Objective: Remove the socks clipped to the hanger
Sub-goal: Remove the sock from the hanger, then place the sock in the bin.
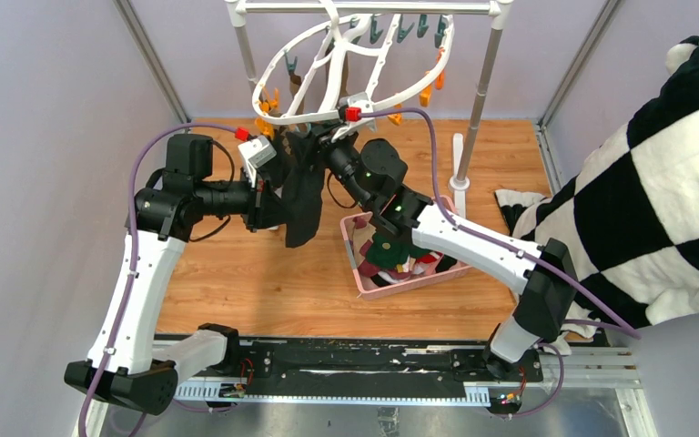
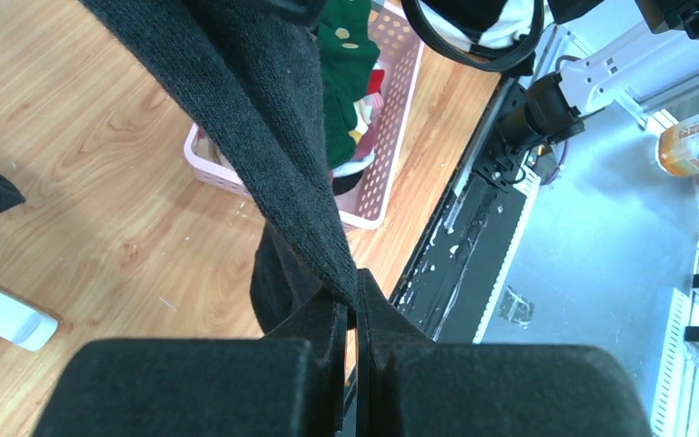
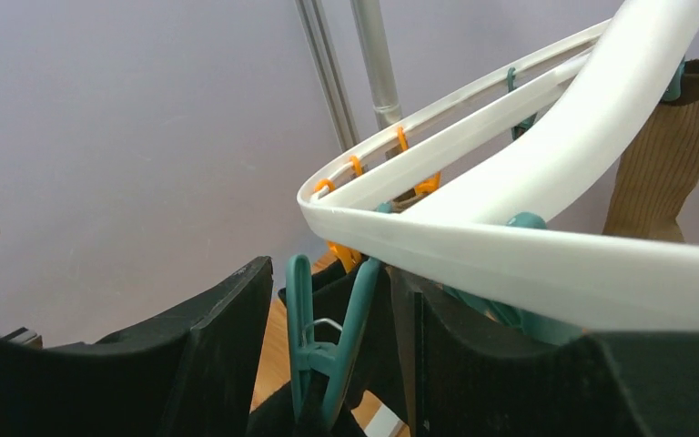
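Note:
The white oval hanger hangs from the rack with orange and teal clips round its rim. A black sock hangs from its near edge, held by a teal clip. My left gripper is shut on the lower part of that black sock, pinching the fabric between its fingertips. My right gripper is up under the hanger rim, open, with one finger on each side of the teal clip. An olive-brown sock hangs clipped at the far side.
A pink slotted basket with several socks in it sits on the wooden table under my right arm. The grey rack pole stands behind on white feet. A black-and-white checked plush cloth fills the right side.

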You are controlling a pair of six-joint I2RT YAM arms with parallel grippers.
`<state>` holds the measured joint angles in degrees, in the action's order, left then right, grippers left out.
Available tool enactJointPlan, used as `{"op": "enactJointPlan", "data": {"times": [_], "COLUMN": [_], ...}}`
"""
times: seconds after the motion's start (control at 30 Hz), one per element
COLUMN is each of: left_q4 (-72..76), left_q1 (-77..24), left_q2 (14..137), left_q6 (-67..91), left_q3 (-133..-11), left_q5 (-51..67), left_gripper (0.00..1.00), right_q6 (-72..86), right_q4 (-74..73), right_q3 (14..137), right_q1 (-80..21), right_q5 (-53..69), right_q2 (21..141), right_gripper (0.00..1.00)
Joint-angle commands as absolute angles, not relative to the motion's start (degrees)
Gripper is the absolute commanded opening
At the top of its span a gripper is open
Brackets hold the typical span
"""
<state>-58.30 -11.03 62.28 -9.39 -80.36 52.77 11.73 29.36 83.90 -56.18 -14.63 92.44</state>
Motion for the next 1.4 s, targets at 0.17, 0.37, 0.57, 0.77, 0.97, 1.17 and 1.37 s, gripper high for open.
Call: {"op": "enactJointPlan", "data": {"times": [0.17,0.37,0.57,0.77,0.97,1.17,1.37], "left_q4": [-58.1,-58.05,-58.01,-58.01,-57.92,-57.92,-57.92], "left_q1": [-11.51,-11.51,-11.51,-11.51,-11.51,-11.6,-11.6], "left_q2": [60.7,60.24,57.02,54.73,53.89,52.3,51.49], "left_q6": [-9.29,-9.68,-12.15,-14.71,-15.61,-15.45,-15.03], "left_q3": [-80.43,-79.21,-75.67,-74.29,-73.53,-73.38,-73.73], "left_q5": [51.83,50.81,50.31,51.85,55.38,56.88,56.2], "left_gripper": [0.0,0.0,0.0,0.0,0.0,0.0,0.0], "right_q6": [15.71,15.94,19.28,19.95,14.01,10.85,10.58], "right_q4": [32.69,32.5,29.87,38.08,37.41,32.31,30.92], "right_q3": [86.74,85.58,79.97,65.4,56.82,59.23,60.4], "right_q1": [-54.27,-53.85,-53.26,-53.17,-53.17,-53.0,-52.58], "right_q5": [-13.33,-11.56,-1.75,20.73,36.46,48.91,48.98], "right_q2": [93.49,92.13,87.81,80.7,77.1,79.98,79.68], "right_gripper": [0.23,0.01,0.66,1.0,1.0,0.89,0.25]}}
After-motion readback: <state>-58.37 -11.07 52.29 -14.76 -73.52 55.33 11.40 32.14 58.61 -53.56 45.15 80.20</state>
